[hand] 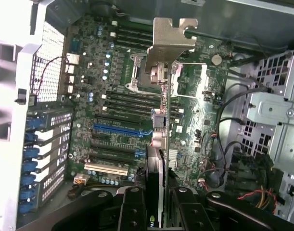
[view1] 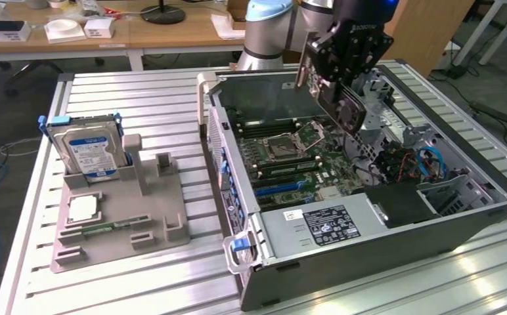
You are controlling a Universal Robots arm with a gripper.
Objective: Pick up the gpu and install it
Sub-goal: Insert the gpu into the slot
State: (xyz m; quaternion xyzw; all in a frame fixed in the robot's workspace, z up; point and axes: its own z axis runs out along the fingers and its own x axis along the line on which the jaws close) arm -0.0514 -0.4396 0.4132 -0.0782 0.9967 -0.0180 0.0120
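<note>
So the black two-fingered gripper (view1: pixel 334 84) on the arm is pinching the gpu (view1: pixel 350 111) — the thin flat green circuit card with the black square cooler and narrow silver metal end bracket. There's one finger on each face. The card hangs in the upper middle of the exterior view, over the open grey metal computer case (view1: pixel 463 216), and as far as I can tell it's touching nothing inside and isn't seated in anything yet. In the wrist view the gpu (hand: pixel 156 168) shows edge-on between the fingers (hand: pixel 132 207), with the bracket (hand: pixel 172 41) at the far end, above the green motherboard (hand: pixel 195 110). My take on doing this step well: the card's line crosses the long blue expansion slot (hand: pixel 115 130) instead of running along it. So I'd get the connector edge parallel to the slot and level before pressing anything — a tilted card probably catches one corner and jams. I think the bracket end should face the case wall with the blue clips (hand: pixel 30 159). Go slow and straight, and mind the loose dark cables (hand: pixel 228 154) beside the board. The grip sits on a flat board, so a sideways shove could twist it. On the exterior view's left, the silver hard drive with the blue label (view1: pixel 87 154) stands upright in a grey plastic holder (view1: pixel 161 230), well apart and not involved.
</note>
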